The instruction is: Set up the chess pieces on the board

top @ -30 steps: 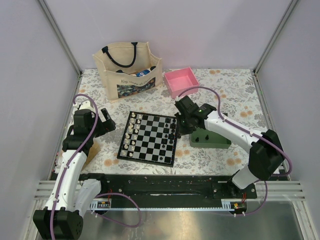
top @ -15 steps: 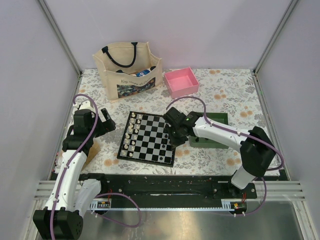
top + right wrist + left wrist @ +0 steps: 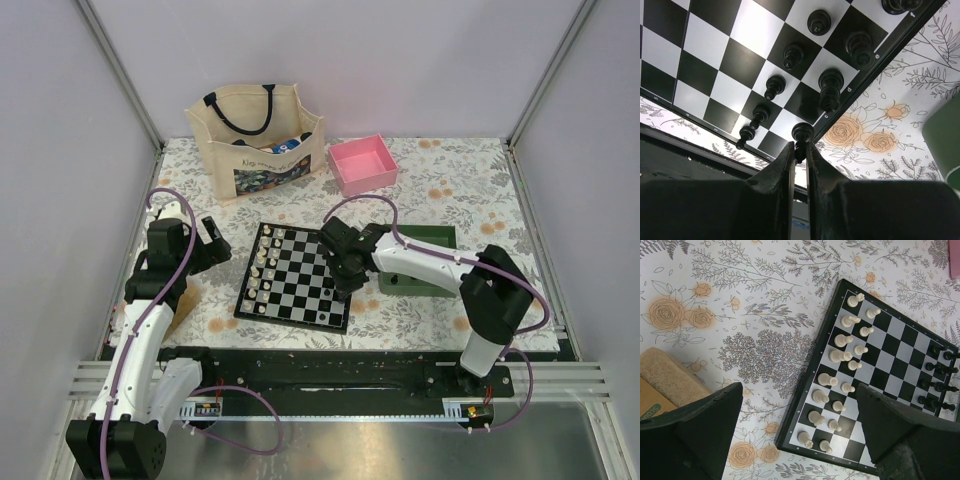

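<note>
The board [image 3: 297, 277] lies mid-table, also in the left wrist view [image 3: 890, 365] and the right wrist view [image 3: 740, 45]. Cream-white chessmen [image 3: 840, 357] fill its left two columns. Several black chess pieces [image 3: 790, 55] stand along its right side. My right gripper [image 3: 800, 147] is shut on a black chess piece [image 3: 802, 134], held just above the board's right edge; it shows over that edge in the top view [image 3: 340, 285]. My left gripper [image 3: 205, 245] is open and empty, left of the board, its fingers [image 3: 695, 430] wide apart.
A green tray [image 3: 420, 262] lies right of the board, under the right arm. A pink box [image 3: 363, 164] and a cloth bag [image 3: 257, 140] stand at the back. A tan pad [image 3: 665, 382] lies by the left gripper.
My right gripper has moved down and a little nearer along the board's right edge, carrying the black piece. The left arm has not moved.
</note>
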Controlling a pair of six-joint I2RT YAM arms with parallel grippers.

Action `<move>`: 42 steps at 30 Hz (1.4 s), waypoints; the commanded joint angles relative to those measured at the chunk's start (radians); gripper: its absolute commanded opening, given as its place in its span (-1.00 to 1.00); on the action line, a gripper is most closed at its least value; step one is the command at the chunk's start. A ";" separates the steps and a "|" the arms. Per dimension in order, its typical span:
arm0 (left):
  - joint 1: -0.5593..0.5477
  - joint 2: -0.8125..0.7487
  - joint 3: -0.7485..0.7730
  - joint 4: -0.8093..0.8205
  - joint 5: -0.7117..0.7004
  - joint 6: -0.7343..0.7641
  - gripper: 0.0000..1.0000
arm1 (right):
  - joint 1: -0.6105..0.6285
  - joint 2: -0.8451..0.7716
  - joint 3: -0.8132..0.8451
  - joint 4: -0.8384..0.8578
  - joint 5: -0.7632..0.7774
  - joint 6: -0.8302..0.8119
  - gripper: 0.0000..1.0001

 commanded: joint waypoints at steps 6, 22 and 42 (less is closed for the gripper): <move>-0.001 -0.006 0.018 0.029 0.007 -0.004 0.98 | 0.014 0.057 0.078 0.024 0.039 -0.042 -0.82; -0.001 -0.010 0.018 0.029 0.005 -0.003 0.98 | 0.014 0.079 0.085 0.028 0.072 -0.043 -0.80; -0.001 -0.013 0.019 0.029 0.002 -0.003 0.98 | 0.014 0.060 0.072 0.038 0.062 -0.048 -0.49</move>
